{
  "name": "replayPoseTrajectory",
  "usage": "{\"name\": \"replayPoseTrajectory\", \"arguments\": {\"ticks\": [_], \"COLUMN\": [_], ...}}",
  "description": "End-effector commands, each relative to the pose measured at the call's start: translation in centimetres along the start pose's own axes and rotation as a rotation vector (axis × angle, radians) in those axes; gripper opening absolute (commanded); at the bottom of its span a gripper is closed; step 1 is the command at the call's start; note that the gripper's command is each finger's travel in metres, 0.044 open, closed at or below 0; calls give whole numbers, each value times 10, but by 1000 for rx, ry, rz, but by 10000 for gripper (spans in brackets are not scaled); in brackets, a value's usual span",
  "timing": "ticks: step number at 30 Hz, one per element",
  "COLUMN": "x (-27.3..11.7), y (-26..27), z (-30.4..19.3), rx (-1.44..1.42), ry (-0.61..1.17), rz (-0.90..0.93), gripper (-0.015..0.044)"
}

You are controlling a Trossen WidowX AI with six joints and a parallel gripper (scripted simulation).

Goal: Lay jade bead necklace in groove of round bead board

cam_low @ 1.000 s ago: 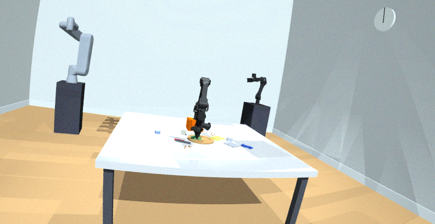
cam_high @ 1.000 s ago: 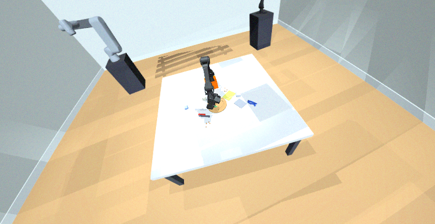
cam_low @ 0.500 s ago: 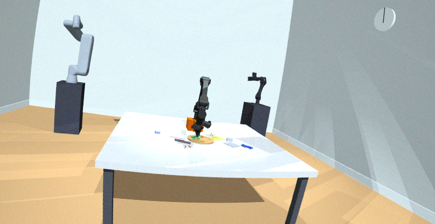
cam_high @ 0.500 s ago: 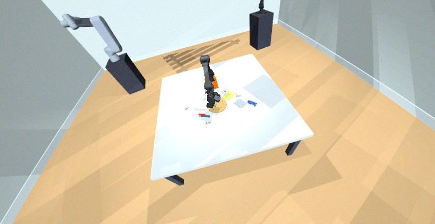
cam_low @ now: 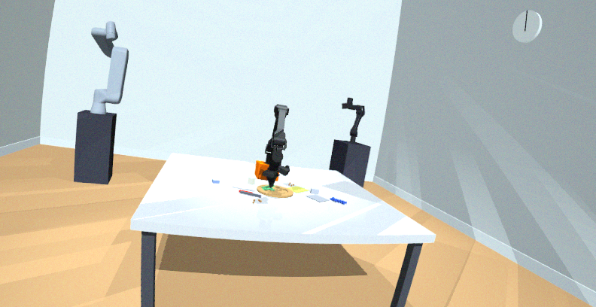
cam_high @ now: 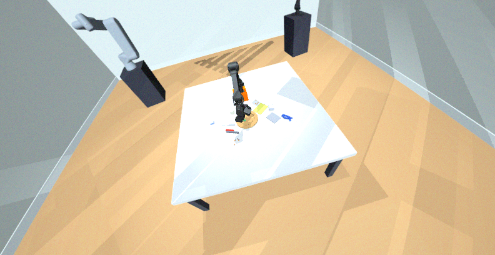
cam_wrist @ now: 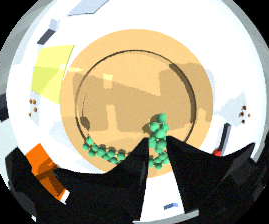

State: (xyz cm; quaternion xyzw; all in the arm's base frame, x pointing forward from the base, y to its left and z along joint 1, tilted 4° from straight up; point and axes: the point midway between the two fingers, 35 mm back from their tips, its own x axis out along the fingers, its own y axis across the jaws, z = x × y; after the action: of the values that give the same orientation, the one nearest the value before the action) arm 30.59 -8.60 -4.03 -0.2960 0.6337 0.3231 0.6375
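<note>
The round wooden bead board (cam_high: 247,125) (cam_low: 281,193) (cam_wrist: 135,39) lies flat on the table, with a circular groove. The jade bead necklace (cam_high: 244,120) (cam_low: 266,188) (cam_wrist: 159,131) is green and lies on the board. In the wrist view one strand follows the groove's lower left, and a bunched part reaches inward from the lower right, inside the ring. My gripper (cam_high: 242,120) (cam_low: 271,186) (cam_wrist: 158,141) points down low at the board's near edge in the wrist view, its fingers shut on beads of the bunched part. The fingers hide some beads between the two parts.
An orange box (cam_high: 245,94) (cam_low: 260,170) (cam_wrist: 39,159) stands behind the board. A yellow sheet (cam_high: 260,108) (cam_low: 299,189) (cam_wrist: 52,72), a grey square (cam_high: 273,117) (cam_low: 317,198) and a blue item (cam_high: 286,117) (cam_low: 338,200) lie to the right. A red and dark tool (cam_high: 232,131) (cam_low: 250,193) lies left.
</note>
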Motion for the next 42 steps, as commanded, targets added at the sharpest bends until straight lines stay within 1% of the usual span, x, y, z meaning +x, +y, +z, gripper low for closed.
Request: {"name": "replayPoseTrajectory", "arguments": {"ticks": [1,25,41,42], "x": [8,10,1,6], "y": [3,3,2,2], "z": [-1,-1,-1,-1], "rx": [5,5,4,1], "ry": [4,4,3,2], "rz": [10,10,8,6], "gripper": [0,0,420,440]}}
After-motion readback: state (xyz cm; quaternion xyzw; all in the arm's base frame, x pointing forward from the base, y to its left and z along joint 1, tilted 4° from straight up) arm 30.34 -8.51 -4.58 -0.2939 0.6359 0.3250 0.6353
